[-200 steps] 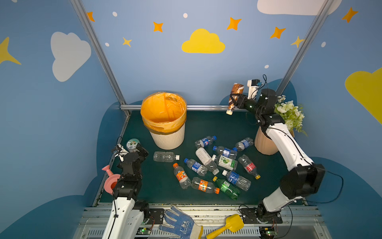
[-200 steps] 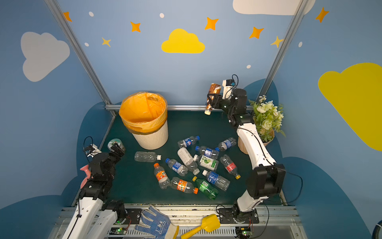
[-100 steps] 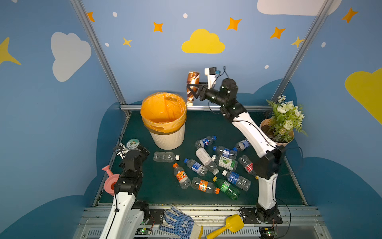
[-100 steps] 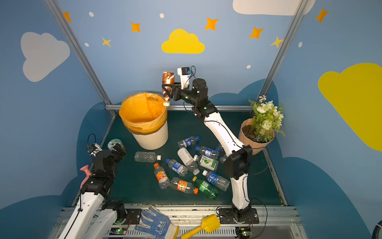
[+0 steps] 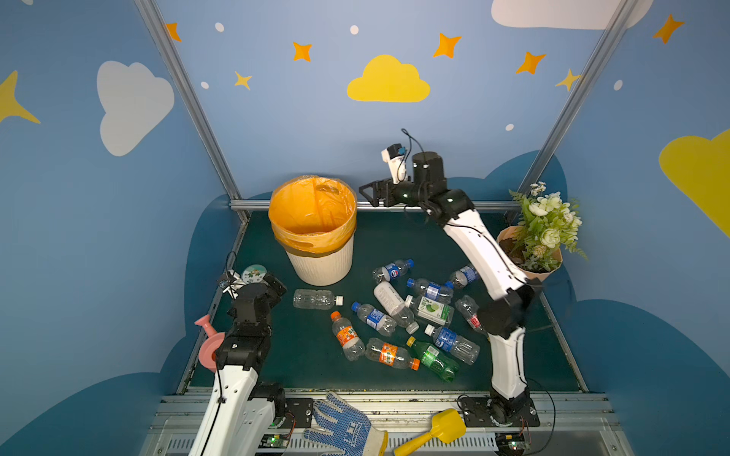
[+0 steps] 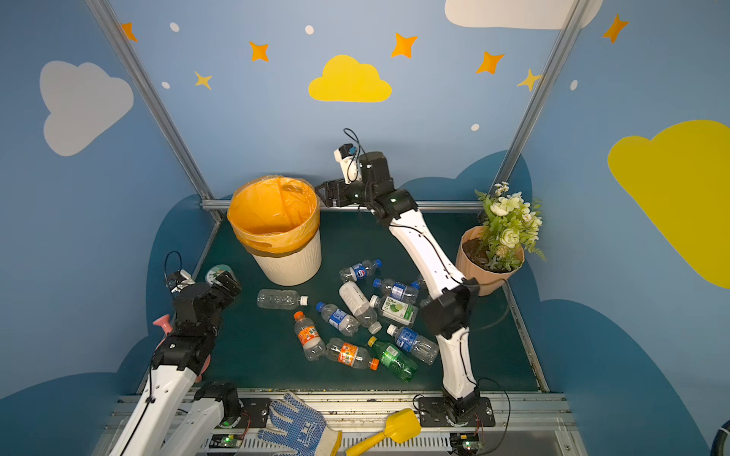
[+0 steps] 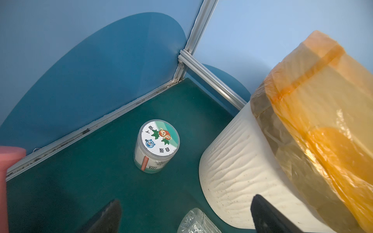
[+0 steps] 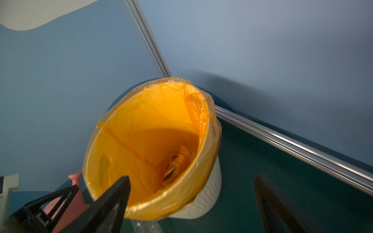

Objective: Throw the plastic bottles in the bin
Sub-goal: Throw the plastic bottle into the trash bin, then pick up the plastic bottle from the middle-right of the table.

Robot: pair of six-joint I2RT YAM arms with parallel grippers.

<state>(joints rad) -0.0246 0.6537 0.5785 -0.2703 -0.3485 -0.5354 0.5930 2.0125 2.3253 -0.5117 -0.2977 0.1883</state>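
Note:
The bin [image 5: 312, 221] [image 6: 276, 221], cream with an orange bag, stands at the back of the green mat. My right gripper [image 5: 365, 193] [image 6: 322, 191] hangs beside its rim, open and empty [image 8: 191, 179]. A brown bottle [image 8: 177, 161] lies inside the bin [image 8: 207, 193]. Several plastic bottles [image 5: 411, 316] [image 6: 367, 312] lie scattered on the mat right of the bin. A clear bottle [image 5: 316, 299] [image 7: 193, 222] lies alone in front of the bin [image 7: 242, 171]. My left gripper [image 5: 276, 282] [image 7: 185, 201] is open just left of that bottle, holding nothing.
A short jar with a green-white lid [image 5: 254, 273] [image 7: 157, 146] stands by the left wall. A peach flower pot [image 5: 529, 256] sits at the right edge. A pink watering can [image 5: 209, 343], a blue glove [image 5: 343, 426] and a yellow scoop [image 5: 438, 432] lie near the front.
My right arm swung left from the flower pot to the bin with the brown bottle, then opened; the bottle is now inside the bin. The left arm barely moved.

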